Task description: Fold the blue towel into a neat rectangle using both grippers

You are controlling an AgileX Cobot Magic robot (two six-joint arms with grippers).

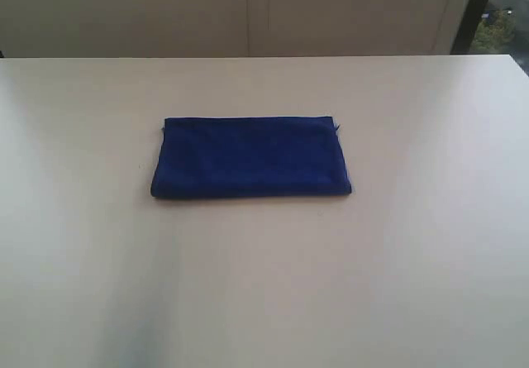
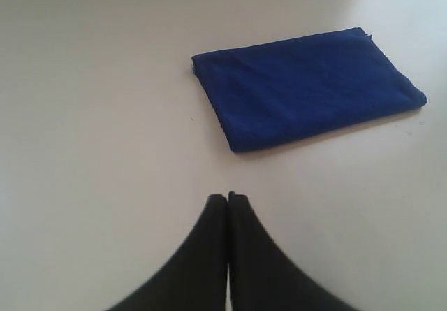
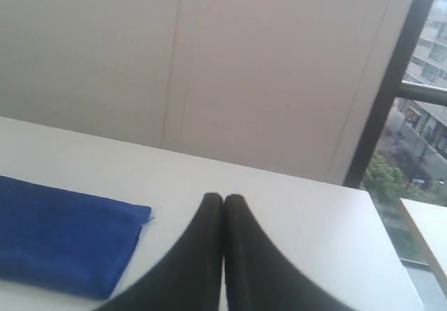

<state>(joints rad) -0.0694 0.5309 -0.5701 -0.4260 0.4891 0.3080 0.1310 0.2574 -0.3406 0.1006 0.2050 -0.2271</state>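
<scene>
Left gripper idle, right one moving | left gripper (image 2: 228,198): fingers pressed together, empty | right gripper (image 3: 223,198): likewise closed, empty | blue towel (image 1: 250,156): flat folded rectangle, centre of table (image 1: 83,219), apart from both | arms stand clear, likely because folding looks finished

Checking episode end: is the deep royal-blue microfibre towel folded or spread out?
Folded. The royal-blue microfibre towel lies as a compact rectangle on the white table, edges thick and layered.
</scene>
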